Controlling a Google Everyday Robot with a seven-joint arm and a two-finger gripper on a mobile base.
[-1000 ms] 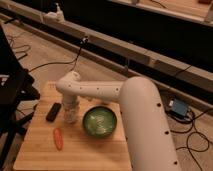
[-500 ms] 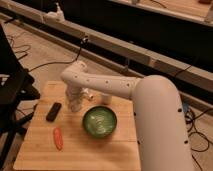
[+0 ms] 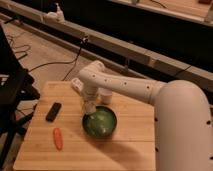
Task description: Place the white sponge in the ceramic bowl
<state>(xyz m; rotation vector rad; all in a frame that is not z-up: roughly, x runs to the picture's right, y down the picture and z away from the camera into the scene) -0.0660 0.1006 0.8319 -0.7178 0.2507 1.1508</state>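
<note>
The ceramic bowl point(image 3: 101, 123) is dark green and glossy and sits on the wooden table point(image 3: 130, 145) near its middle. My gripper point(image 3: 90, 106) hangs from the white arm, pointing down over the bowl's left rim. It is opening to let go of the white sponge point(image 3: 91, 108), a small pale block at its tip, just above the bowl's left edge. Most of the sponge is hidden by the gripper.
A small white cup point(image 3: 106, 96) stands just behind the bowl. A white bottle point(image 3: 76, 84) lies behind the arm, partly hidden. A black flat device point(image 3: 53, 111) and an orange carrot point(image 3: 58, 138) lie on the table's left part. Cables run over the floor at left.
My gripper has lifted from the table's left-middle and moved right with the sponge, from beside the black device to over the bowl's left rim.
</note>
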